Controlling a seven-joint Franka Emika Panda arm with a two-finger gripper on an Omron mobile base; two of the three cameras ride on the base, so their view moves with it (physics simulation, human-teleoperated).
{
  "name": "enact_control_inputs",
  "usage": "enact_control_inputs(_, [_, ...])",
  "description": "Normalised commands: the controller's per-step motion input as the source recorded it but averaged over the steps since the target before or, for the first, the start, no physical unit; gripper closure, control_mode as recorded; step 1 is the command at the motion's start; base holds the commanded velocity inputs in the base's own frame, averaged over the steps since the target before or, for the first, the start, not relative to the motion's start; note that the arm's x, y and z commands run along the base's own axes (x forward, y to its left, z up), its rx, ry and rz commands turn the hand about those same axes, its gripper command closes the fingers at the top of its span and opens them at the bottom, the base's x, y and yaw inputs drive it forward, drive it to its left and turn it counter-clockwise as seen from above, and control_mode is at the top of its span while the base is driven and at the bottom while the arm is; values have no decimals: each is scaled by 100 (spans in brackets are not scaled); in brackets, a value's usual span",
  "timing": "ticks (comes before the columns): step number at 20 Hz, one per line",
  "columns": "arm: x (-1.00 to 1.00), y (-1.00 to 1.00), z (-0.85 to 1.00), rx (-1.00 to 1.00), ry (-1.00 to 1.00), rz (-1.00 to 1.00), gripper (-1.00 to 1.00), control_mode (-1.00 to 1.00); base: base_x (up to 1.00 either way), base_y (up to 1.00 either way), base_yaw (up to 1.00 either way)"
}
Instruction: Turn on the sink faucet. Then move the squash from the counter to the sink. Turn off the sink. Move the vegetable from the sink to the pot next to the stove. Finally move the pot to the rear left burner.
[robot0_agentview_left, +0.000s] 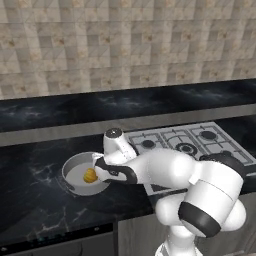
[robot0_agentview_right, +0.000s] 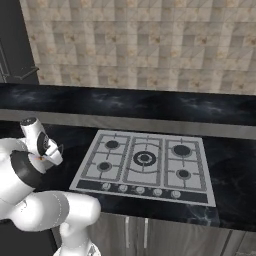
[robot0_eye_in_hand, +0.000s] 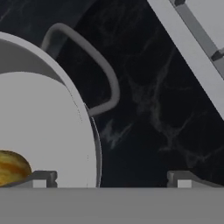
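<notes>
The counter (robot0_agentview_left: 35, 165), one glossy black marble worktop with thin white veins, runs across the scene below a tiled wall (robot0_agentview_left: 125, 40).

The arm (robot0_agentview_left: 165, 172), white with dark joints, rises from the lower right of the left base view, folds at a bulky elbow and reaches leftward, its wrist bent down over the right rim of the pot. In the right base view the same arm stands at the left edge, its hand pointed down beside the stove.

The stove (robot0_agentview_right: 145, 160) is one flat grey steel cooktop let into the counter. It carries five burners: two at the left, one large in the middle, two at the right. A row of five knobs lines its front edge.

The pot (robot0_agentview_left: 75, 172), one round shallow grey vessel, sits on the counter just left of the stove. In the hand view one looped handle (robot0_eye_in_hand: 98, 65) projects from its rim toward the stove's edge.

The gripper (robot0_eye_in_hand: 111, 178) hangs over the pot's rim with its jaws spread wide: one fingertip over the pot's floor, the other over the bare counter, nothing between them.

The squash (robot0_agentview_left: 90, 175), one small yellow mottled vegetable, lies inside the pot near the middle of its floor, just beside the fingertip on the pot side.
</notes>
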Motion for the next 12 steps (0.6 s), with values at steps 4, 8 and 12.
enact_control_inputs(4, [12,14,-22,-1,0,0,-100,-100,0,0,0])
enact_control_inputs(8, [6,7,-23,0,0,0,-100,-100,0,0,0])
enact_control_inputs(12, [8,3,-19,0,0,0,-100,-100,0,0,0])
